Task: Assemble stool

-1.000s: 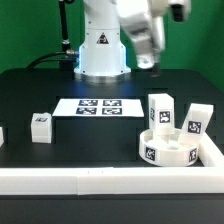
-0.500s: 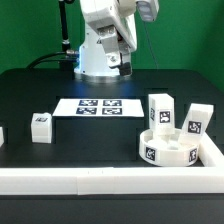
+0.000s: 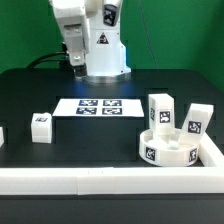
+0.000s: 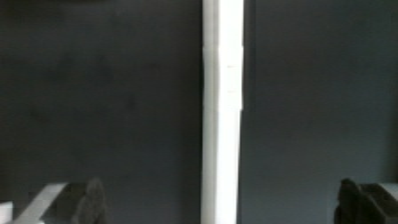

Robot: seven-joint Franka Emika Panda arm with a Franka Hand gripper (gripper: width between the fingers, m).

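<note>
Hanging up high with nothing in it, the gripper point(image 4: 221, 202) had its fingers spread wide. The stool seat point(image 3: 170, 148) sat wedged into the corner of the border bars point(image 3: 100, 180), probably for bracing. One leg point(image 3: 41, 125) lay well apart.

White seat point(image 3: 172, 150), 2 legs point(image 3: 160, 110) in it, 1 leg point(image 3: 41, 125) apart

Glossy white arm point(image 3: 85, 20), rounded shells, black triangle sticker point(image 3: 101, 38) on the base point(image 3: 106, 60), dark gripper point(image 4: 217, 203) fingers point(image 4: 75, 200).
</note>
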